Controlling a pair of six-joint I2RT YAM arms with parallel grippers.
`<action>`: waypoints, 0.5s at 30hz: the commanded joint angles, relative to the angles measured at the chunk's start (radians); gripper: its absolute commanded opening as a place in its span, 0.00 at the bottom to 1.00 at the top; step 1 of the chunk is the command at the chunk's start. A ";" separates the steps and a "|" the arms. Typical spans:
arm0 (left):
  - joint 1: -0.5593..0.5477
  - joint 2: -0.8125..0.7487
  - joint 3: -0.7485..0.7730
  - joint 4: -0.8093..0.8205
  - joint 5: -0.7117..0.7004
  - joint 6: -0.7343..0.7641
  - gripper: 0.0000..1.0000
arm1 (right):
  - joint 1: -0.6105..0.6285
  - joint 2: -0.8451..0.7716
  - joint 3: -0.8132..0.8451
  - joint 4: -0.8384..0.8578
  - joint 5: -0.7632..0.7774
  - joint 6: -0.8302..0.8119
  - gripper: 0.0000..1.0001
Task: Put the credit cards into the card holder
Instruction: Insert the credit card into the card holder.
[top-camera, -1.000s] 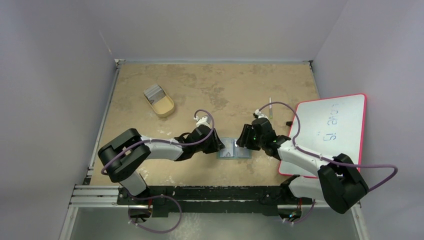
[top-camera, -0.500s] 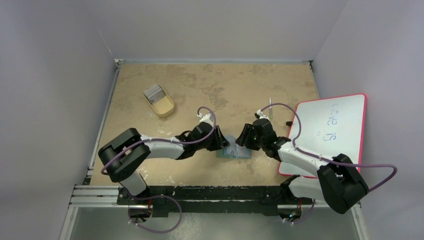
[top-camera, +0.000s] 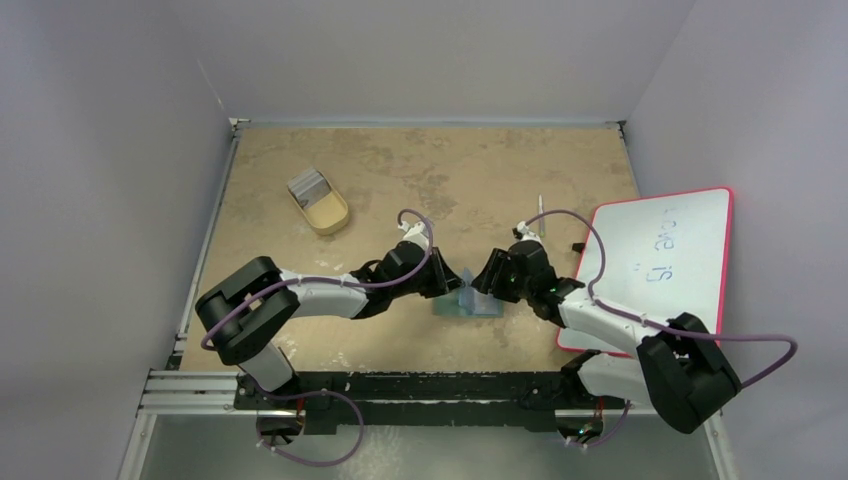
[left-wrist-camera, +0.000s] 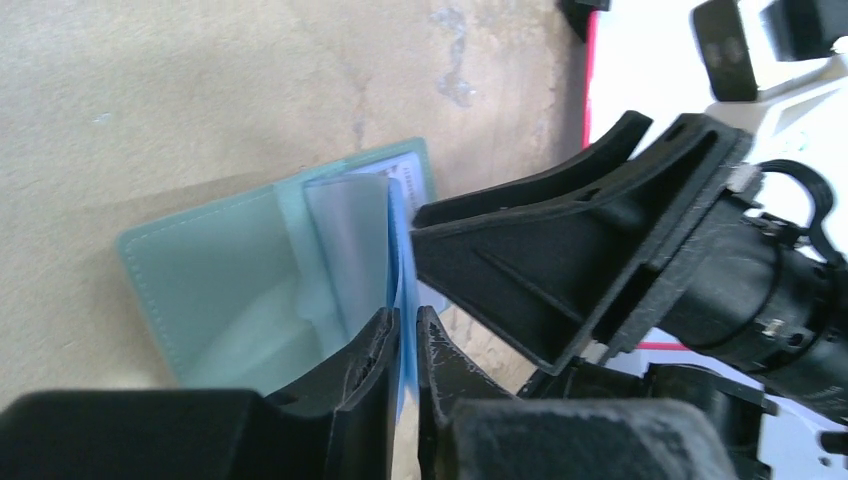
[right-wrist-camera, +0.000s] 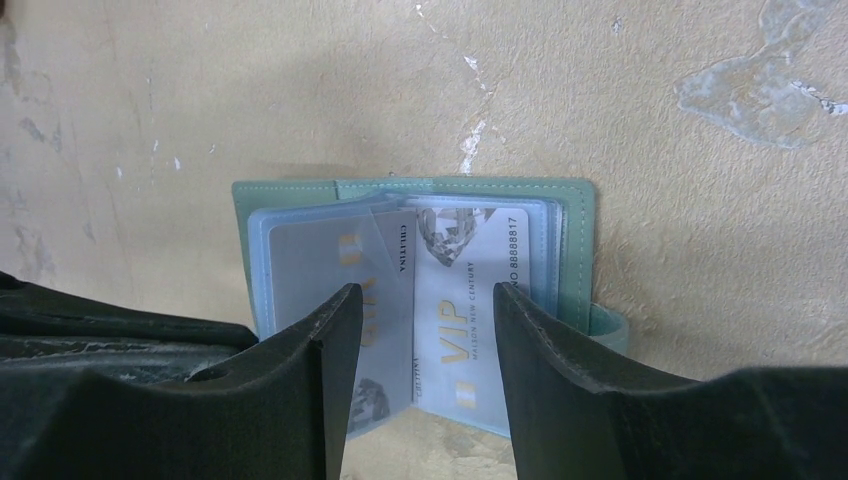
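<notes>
**Green card holder lies open between your two pincers**

From above, you see the card holder (top-camera: 468, 303) lying open on the table (top-camera: 420, 170), close to your edge. Its long side runs left to right. The left gripper (top-camera: 452, 285) comes at it from the left and the right gripper (top-camera: 487, 287) from the right. Both are right at it, so neither arm is nearer. More credit cards (top-camera: 308, 184) sit in the tan tray (top-camera: 330, 215), well apart at the back left. Your left arm is nearer to those. A whiteboard (top-camera: 660, 250) lies on the right and hangs over the table's edge.

From the left wrist, you see the left pincer pressed almost together on a clear pocket (left-wrist-camera: 345, 240). This thin blue sheet stands up from the fold. The green cover lies flat to its left. The right pincer's black fingers are just beside it on the other side.

From the right wrist, you see the right pincer spread wide, holding nothing. The holder lies flat under it. A grey card (right-wrist-camera: 310, 255) and a VIP card (right-wrist-camera: 470, 300) sit in its pockets.

I think your next move turns on that lifted sheet, since holding it up may show the pocket behind.

The table is tan and flat with pale worn patches. Grey walls stand close on three sides.
</notes>
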 joint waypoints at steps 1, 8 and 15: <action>-0.007 0.014 0.006 0.153 0.045 -0.031 0.09 | -0.001 0.006 -0.036 -0.021 -0.030 0.026 0.54; -0.007 0.035 -0.013 0.189 0.054 -0.037 0.00 | -0.001 -0.014 -0.041 -0.024 -0.025 0.036 0.54; -0.007 0.072 -0.008 0.200 0.067 -0.038 0.00 | -0.001 -0.024 -0.037 -0.039 -0.015 0.038 0.54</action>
